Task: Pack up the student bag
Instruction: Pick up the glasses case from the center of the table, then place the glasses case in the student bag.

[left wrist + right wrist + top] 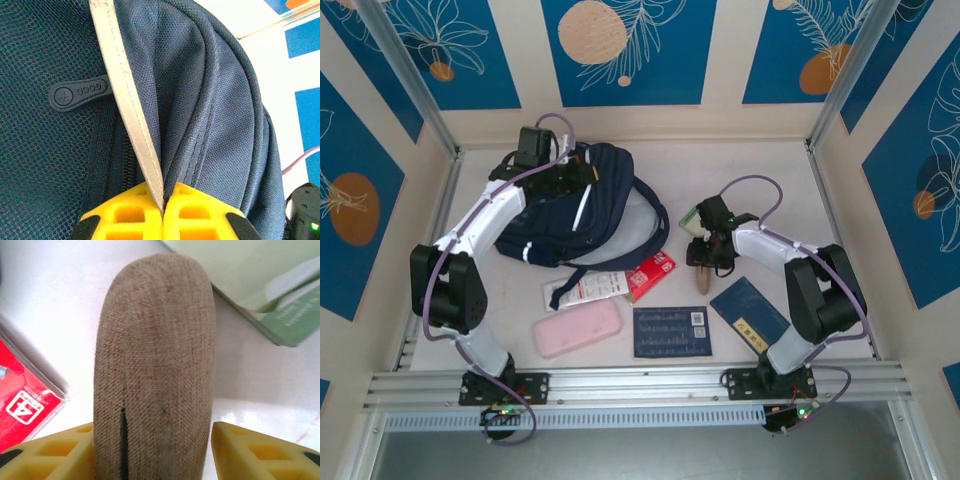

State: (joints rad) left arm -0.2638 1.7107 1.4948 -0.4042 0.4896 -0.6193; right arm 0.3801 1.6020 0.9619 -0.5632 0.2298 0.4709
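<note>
left pincer (163,205) clenched on student bag (215,100); right pincer (152,440) straddles brown pouch (155,340), grip unclear.

Is a big dark blue student bag (558,226) with shiny white stripes, lies slumped at the back left of the table (760,170), gapes open rightward, shows pale grey inside.

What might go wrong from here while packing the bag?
1. The right gripper straddles the brown pouch without clearly clamping it, so the pouch may slip or droop on lifting.
2. The left gripper pinches just a thin edge of the bag beside its white stripe; that fabric might pull free.
3. The red packet and green box lie close by and could get nudged.
</note>
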